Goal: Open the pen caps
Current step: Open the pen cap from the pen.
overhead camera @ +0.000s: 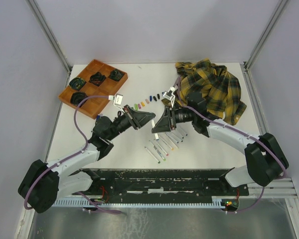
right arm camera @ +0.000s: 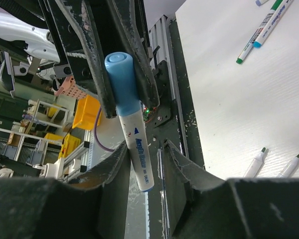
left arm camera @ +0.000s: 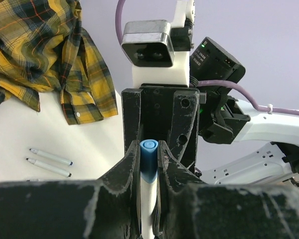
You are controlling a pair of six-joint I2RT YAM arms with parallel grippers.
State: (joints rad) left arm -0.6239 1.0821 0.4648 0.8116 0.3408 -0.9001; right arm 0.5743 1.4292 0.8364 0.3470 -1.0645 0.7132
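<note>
White tabletop (overhead camera: 129, 144) fills your overhead view. Your left claw (left arm camera: 148, 167) is clamped on a pen (right arm camera: 138, 147) right where its blue cap (right arm camera: 122, 79) meets the white barrel, cap on. Your right claw (right arm camera: 147, 158) faces it, fingers parted around the barrel's tail with a gap showing. Loose caps (overhead camera: 145, 101) sit in a row at twelve o'clock from the claws; other pens (overhead camera: 164, 144) lie at six.

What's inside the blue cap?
The white marker barrel runs into the blue cap. Its tip cannot be seen, because the cap covers it.
</note>
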